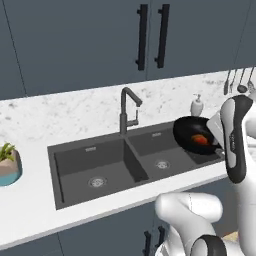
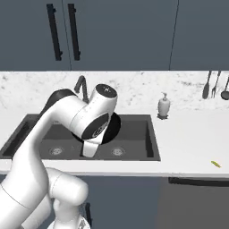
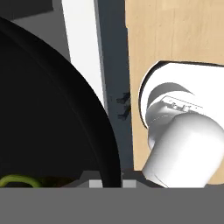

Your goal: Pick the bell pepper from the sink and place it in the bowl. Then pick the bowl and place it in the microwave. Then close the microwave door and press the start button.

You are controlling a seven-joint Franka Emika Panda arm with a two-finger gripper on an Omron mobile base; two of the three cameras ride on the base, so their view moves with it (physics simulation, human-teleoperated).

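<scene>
A: Left of the tool (image 3: pixel 107 181) sits the sink (image 1: pixel 100 165); what is carried?

B: The black bowl (image 1: pixel 192 134), tilted above the sink's right basin, its rim clamped in the tool, bell pepper (image 1: pixel 200 139) inside.

A: The risk?

B: More tilt and the pepper likely rolls out.

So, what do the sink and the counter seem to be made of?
The sink: dark grey, matte, perhaps composite stone or coated metal, since it shows hardly any shine; its drains look metallic. The counter: plain white, like laminate or smooth composite stone. Everything is rendered, so this is only a guess.
</scene>
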